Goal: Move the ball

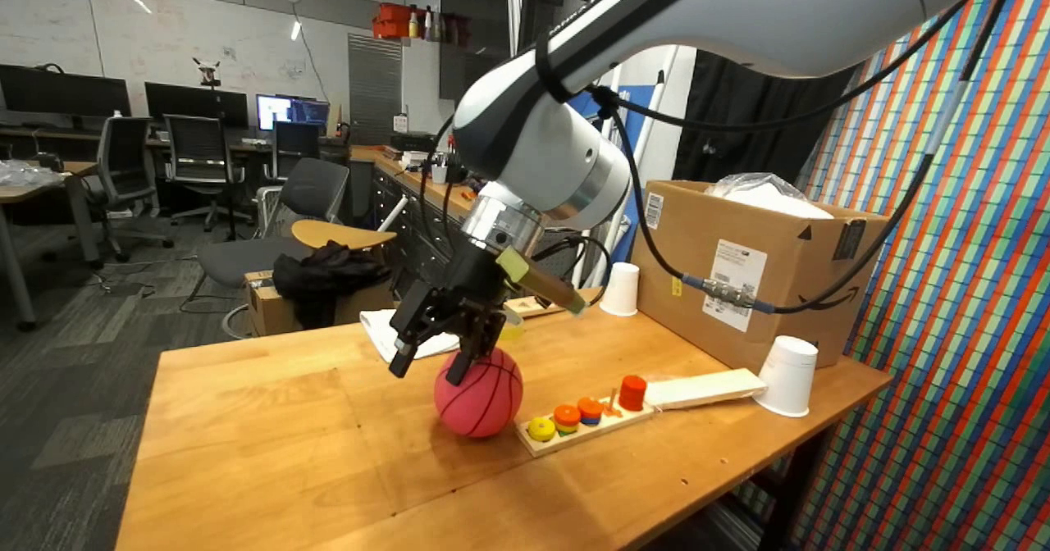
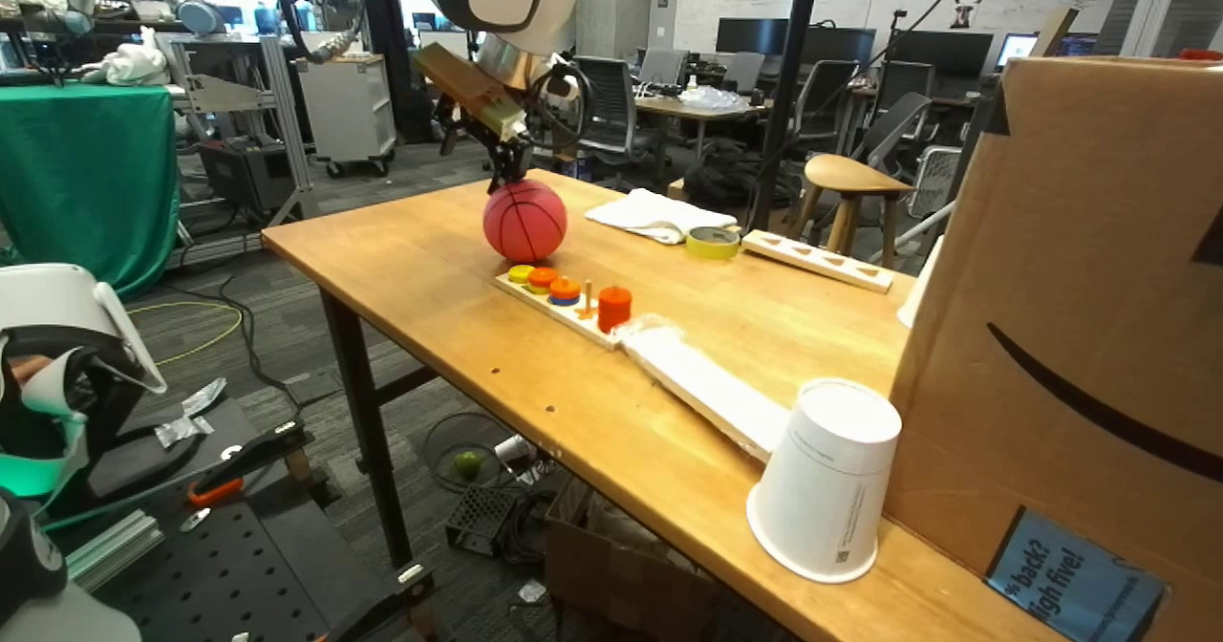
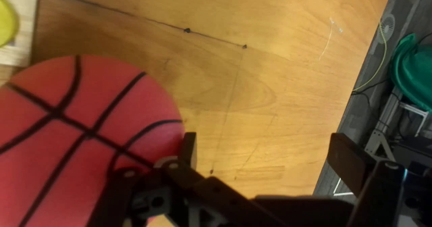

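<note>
Jaws stand wide apart near a pinkish-red ball [image 2: 525, 222], black-lined like a basketball.

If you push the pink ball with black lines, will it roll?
Likely yes: the pink ball looks round and sits on a flat wooden table. Pushed toward the wooden peg board with coloured rings beside it, it might bump and stop.

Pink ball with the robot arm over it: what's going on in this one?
A robot arm has its end effector down beside the pink ball, presumably to move it. In the wrist view the fingers are spread wide, one at the ball's edge; whether it touches, I can't tell. The ball is not gripped: it rests on the table, near one end of the peg board.
</note>
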### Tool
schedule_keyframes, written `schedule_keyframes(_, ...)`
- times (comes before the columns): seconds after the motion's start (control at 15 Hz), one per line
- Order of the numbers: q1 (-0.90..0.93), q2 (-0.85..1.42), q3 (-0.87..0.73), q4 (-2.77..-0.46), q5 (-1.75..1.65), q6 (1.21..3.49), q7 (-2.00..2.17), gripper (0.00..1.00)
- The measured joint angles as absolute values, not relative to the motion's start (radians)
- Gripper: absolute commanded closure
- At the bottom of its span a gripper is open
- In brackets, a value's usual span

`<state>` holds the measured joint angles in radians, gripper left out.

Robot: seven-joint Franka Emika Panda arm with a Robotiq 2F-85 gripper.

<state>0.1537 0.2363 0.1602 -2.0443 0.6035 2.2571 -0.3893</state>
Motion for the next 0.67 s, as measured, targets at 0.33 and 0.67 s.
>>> schedule_keyframes(0.33,0.035,0.218,0.083,-2.034,0.551,2.269,-0.382,0.0)
schedule_keyframes(0.67,-0.089,0.138,-0.046,-2.044,0.359,2.326,-0.37,0.0)
